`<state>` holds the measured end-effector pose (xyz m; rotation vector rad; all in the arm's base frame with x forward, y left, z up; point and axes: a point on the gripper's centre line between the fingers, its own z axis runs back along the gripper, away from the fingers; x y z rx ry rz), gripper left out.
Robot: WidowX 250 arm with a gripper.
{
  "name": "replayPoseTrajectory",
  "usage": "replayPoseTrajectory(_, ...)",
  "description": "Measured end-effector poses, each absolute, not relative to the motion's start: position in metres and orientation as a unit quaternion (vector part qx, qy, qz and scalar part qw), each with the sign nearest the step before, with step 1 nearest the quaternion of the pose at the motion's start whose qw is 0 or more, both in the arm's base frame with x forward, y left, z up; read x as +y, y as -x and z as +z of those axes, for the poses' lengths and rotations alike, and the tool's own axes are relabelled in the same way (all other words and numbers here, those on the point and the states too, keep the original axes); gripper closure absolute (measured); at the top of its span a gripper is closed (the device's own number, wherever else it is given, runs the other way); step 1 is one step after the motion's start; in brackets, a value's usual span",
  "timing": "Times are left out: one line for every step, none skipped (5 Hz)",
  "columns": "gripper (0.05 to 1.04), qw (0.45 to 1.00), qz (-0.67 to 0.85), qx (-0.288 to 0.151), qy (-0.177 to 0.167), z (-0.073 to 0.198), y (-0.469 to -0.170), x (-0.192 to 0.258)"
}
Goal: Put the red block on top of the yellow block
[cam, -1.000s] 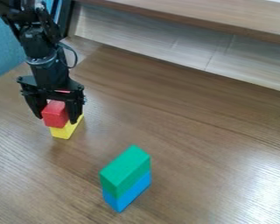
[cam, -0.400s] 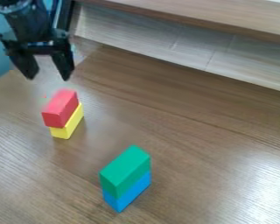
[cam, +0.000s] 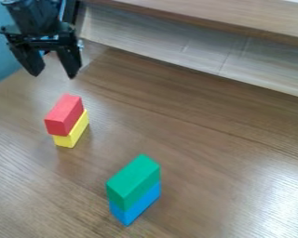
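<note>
The red block (cam: 64,114) lies on the yellow block (cam: 74,132) at the left of the desk (cam: 176,121), its left side jutting slightly past the one below. Above and beyond them, the pincer (cam: 53,75) hangs with its fingers spread wide and nothing between them. The red block looks light and stiff, probably wood or foam, with flat faces that should give decent grip and little risk of breaking. If it needs squaring up, the hold to take is across the two long sides, midway along, squeezing gently; a sideways knock could slide it off so narrow a base.
</note>
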<state>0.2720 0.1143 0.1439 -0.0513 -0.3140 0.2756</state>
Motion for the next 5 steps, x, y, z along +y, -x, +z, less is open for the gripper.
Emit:
replayPoseTrajectory(0.083, 0.983, 0.114, -0.143, 0.022, 0.131, -0.282, 0.101)
replayPoseTrajectory(0.083, 0.989, 0.085, -0.120, 0.023, 0.112, -0.296, 0.081)
replayPoseTrajectory(0.083, 0.991, 0.068, -0.113, 0.022, 0.104, -0.316, 0.064)
replayPoseTrajectory(0.083, 0.993, 0.058, -0.101, 0.026, 0.095, -0.339, 0.046)
replayPoseTrajectory(0.083, 0.993, 0.054, -0.099, 0.023, 0.091, -0.356, 0.036)
